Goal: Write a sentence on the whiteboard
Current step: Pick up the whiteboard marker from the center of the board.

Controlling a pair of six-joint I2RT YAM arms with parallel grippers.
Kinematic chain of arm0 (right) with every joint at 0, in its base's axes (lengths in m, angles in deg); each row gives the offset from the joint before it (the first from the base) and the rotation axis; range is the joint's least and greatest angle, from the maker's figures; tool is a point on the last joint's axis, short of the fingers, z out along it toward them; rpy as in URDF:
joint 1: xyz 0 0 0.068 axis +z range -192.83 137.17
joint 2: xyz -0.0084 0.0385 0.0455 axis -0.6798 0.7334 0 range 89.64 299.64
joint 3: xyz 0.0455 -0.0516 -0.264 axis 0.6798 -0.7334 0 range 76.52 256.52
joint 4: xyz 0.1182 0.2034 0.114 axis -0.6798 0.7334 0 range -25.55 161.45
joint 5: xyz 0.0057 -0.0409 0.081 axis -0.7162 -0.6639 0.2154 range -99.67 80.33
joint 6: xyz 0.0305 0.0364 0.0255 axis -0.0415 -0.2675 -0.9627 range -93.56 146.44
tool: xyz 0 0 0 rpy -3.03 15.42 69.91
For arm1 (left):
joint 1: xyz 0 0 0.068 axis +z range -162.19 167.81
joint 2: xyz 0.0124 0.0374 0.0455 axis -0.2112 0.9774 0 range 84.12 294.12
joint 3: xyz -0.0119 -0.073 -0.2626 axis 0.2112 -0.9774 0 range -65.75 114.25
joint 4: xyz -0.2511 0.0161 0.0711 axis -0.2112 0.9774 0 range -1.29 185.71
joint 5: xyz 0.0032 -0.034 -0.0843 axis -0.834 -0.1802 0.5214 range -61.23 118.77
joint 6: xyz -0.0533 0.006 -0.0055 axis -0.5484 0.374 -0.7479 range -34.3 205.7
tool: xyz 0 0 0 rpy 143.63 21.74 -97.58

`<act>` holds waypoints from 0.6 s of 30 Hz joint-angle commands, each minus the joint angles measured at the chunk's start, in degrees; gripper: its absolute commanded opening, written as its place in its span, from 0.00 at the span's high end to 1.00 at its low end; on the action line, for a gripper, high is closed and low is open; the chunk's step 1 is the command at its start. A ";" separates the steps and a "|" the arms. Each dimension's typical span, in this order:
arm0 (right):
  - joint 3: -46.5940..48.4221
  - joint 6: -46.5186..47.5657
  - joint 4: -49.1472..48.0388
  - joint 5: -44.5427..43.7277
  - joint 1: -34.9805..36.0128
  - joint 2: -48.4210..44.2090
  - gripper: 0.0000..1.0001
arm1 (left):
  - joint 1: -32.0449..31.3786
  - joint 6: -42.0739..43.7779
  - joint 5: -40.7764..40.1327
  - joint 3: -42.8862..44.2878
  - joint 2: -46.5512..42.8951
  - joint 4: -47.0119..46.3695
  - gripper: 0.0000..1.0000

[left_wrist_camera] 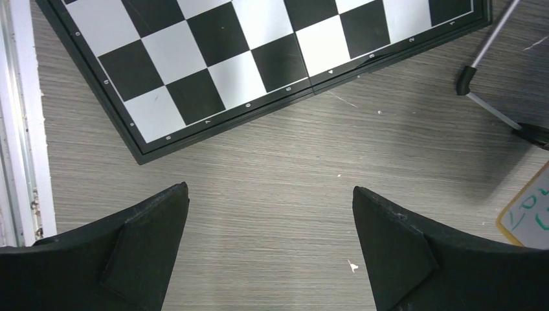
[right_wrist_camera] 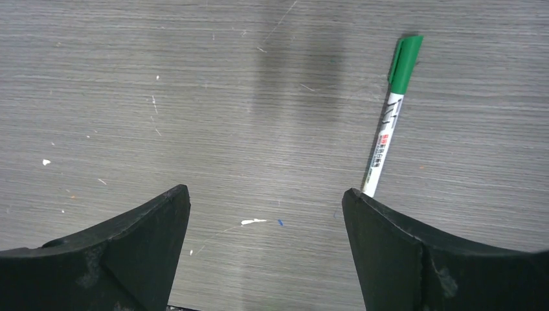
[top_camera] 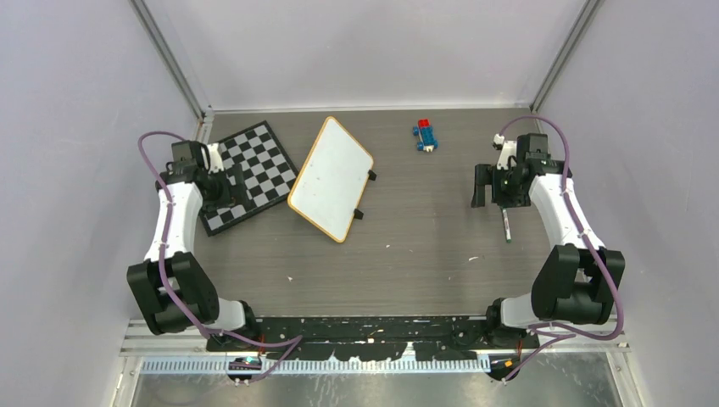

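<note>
The whiteboard (top_camera: 331, 176) lies tilted on the table at the back centre, with two black clips on its right edge. Its face looks blank in the top view. Its corner shows at the right edge of the left wrist view (left_wrist_camera: 518, 220) with a few green strokes, too cropped to read. A green-capped white marker (right_wrist_camera: 387, 123) lies on the table, also seen in the top view (top_camera: 506, 227). My right gripper (right_wrist_camera: 265, 191) is open and empty, with the marker just beyond its right finger. My left gripper (left_wrist_camera: 270, 194) is open and empty over bare table near the checkerboard.
A black-and-white checkerboard (top_camera: 246, 174) lies left of the whiteboard, under my left arm; its edge fills the top of the left wrist view (left_wrist_camera: 246, 58). A small blue and red toy (top_camera: 426, 134) sits at the back. Walls close in the table on three sides.
</note>
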 commanded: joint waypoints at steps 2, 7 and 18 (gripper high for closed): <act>3.44 3.42 3.37 -6.16 -0.52 0.91 0.09 | -0.01 -0.65 4.24 2.62 -3.30 -2.22 0.00; 2.60 5.10 4.99 -9.90 -2.14 4.43 0.16 | -0.19 -1.35 7.82 3.41 -4.57 -3.37 0.00; 3.65 4.81 1.92 -9.61 -8.38 17.68 0.40 | -2.28 -1.87 9.09 3.11 -5.32 -4.87 0.00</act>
